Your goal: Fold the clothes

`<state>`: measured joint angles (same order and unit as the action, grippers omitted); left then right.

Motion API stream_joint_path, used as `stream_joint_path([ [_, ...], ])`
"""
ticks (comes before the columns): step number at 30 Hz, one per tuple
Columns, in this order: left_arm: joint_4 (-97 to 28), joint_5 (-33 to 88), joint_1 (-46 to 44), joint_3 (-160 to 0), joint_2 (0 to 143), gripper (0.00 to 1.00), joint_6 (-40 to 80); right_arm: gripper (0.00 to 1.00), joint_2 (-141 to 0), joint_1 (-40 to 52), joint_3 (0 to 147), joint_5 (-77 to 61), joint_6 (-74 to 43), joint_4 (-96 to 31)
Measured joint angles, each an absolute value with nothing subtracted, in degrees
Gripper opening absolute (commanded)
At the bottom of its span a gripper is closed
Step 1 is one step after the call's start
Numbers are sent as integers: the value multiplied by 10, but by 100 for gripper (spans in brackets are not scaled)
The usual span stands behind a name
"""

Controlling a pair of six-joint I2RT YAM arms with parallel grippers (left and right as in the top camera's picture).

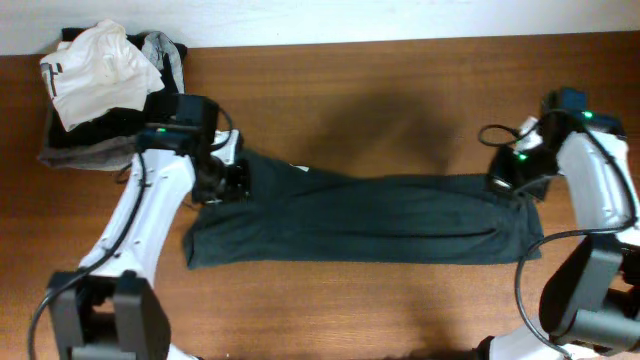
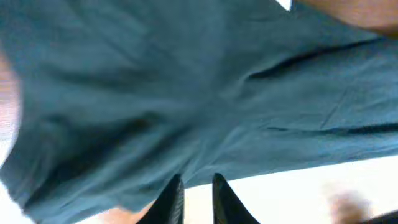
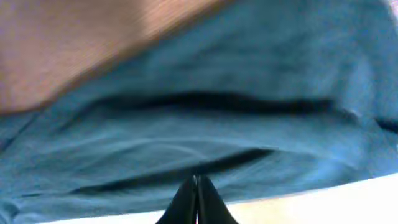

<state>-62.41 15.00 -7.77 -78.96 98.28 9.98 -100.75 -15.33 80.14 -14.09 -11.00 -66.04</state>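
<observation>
Empty above the garment (image 1: pixel 360 215): left fingers (image 2: pixel 175 199), right fingers (image 3: pixel 186 202).

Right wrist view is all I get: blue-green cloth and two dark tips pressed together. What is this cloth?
Observer: A long dark teal garment, laid lengthwise across a wooden table.
Operator: Is anything at its other end?
Observer: Yes, the left tool is at the opposite upper corner.
Operator: Any more laundry?
Observer: A pile of clothes, white piece on top, sits at the table's far left corner.
</observation>
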Motion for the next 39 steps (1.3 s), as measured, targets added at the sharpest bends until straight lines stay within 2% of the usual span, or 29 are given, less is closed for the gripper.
stream_joint_path([
  [2,-614,155,-88,-790,1014,1,100,4,-1011,-129,789,-145,-114,-625],
  [5,-608,153,-89,-790,1093,1,99,4,-1017,-118,756,-135,-133,-613],
  [9,-594,124,-84,-789,1149,2,102,4,-1020,-121,677,-104,-135,-502],
  [12,-583,116,-80,-789,1172,9,106,4,-1025,-134,628,-89,-140,-454],
  [16,-580,110,-77,-789,1176,11,108,4,-1041,-196,605,-100,-150,-430],
  [19,-573,105,-64,-790,1176,17,109,4,-1049,-230,605,-136,-157,-415],
  [28,-483,102,44,-792,1174,21,140,4,-1062,-271,619,-144,-195,-373],
  [30,-487,93,57,-801,1174,26,140,4,-1063,-271,623,-143,-196,-375],
  [31,-492,72,65,-814,1176,32,140,6,-1066,-274,635,-133,-195,-383],
  [32,-509,62,72,-831,1177,34,139,15,-1068,-280,652,-125,-194,-408],
  [33,-527,53,79,-854,1177,34,139,37,-1068,-284,673,-117,-191,-436],
  [34,-545,47,85,-882,1177,36,140,65,-1067,-288,703,-109,-189,-473],
  [35,-564,44,87,-907,1177,40,140,84,-1062,-292,738,-102,-185,-520],
  [36,-594,40,88,-943,1177,47,140,98,-1054,-297,772,-99,-182,-550],
  [38,-628,40,88,-994,1177,69,141,99,-1032,-318,840,-92,-167,-600],
  [39,-642,39,88,-1010,1177,75,138,99,-1022,-333,857,-90,-155,-611],
])
